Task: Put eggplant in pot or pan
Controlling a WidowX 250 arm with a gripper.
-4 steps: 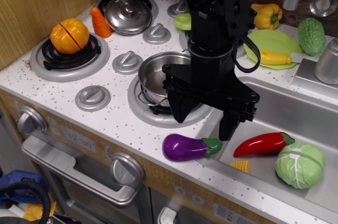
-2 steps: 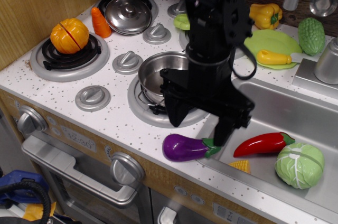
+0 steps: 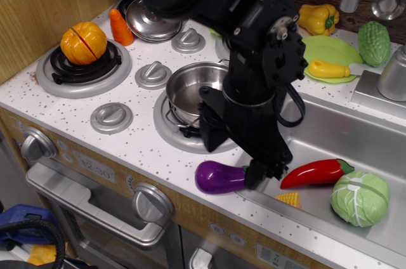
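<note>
The glossy purple eggplant [image 3: 219, 177] lies on its side on the white counter at the front, next to the sink edge, its green cap hidden behind a finger. My black gripper [image 3: 232, 161] is open and hangs low just over it, one finger [image 3: 210, 134] behind it by the burner and the other finger [image 3: 255, 174] at its cap end. The small steel pot [image 3: 188, 89] stands empty on the front middle burner, right behind the gripper.
The sink [image 3: 355, 136] at the right holds a red pepper [image 3: 315, 172], a green cabbage [image 3: 359, 198] and a corn piece [image 3: 288, 199]. An orange pumpkin [image 3: 84, 42] sits on the left burner. A carrot [image 3: 119, 26] and lid [image 3: 152, 23] are at the back.
The gripper has dropped lower and tilted, its fingers moving down around the eggplant. The eggplant has not moved.
</note>
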